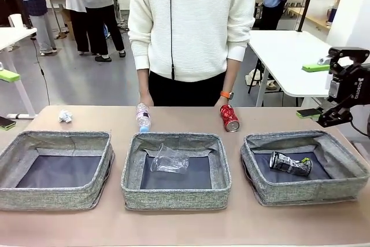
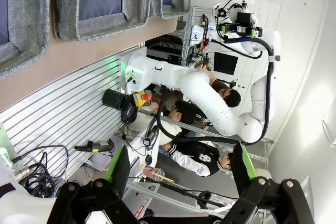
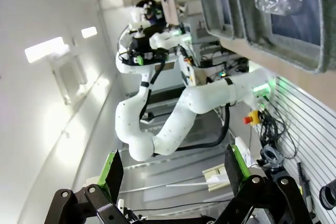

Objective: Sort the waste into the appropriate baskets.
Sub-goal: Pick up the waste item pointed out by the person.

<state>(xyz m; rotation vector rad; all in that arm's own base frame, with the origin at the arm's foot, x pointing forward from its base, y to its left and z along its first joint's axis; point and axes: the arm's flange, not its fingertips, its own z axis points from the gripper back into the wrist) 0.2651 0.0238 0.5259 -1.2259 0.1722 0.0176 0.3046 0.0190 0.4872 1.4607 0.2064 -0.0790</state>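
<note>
Grey woven baskets [image 1: 173, 196] are lined along the desk's [image 1: 185, 224] near edge, with a clear plastic cup [image 1: 169, 160] lying in the middle one and a crushed can [image 1: 290, 163] in the right one. Sorting is judged partway done: bottle [image 1: 143, 118], red can [image 1: 229, 118] and paper ball [image 1: 65, 117] are left by the far edge. A reach across is called for from the left gripper [image 2: 180, 166] or right gripper [image 3: 173, 169], both held wide and empty.

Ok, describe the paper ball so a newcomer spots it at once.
Find the left basket of the three grey ones. Just beyond its far wall lies the paper ball. It is the only white, crumpled piece; the bottle and red can lie farther right.
</note>
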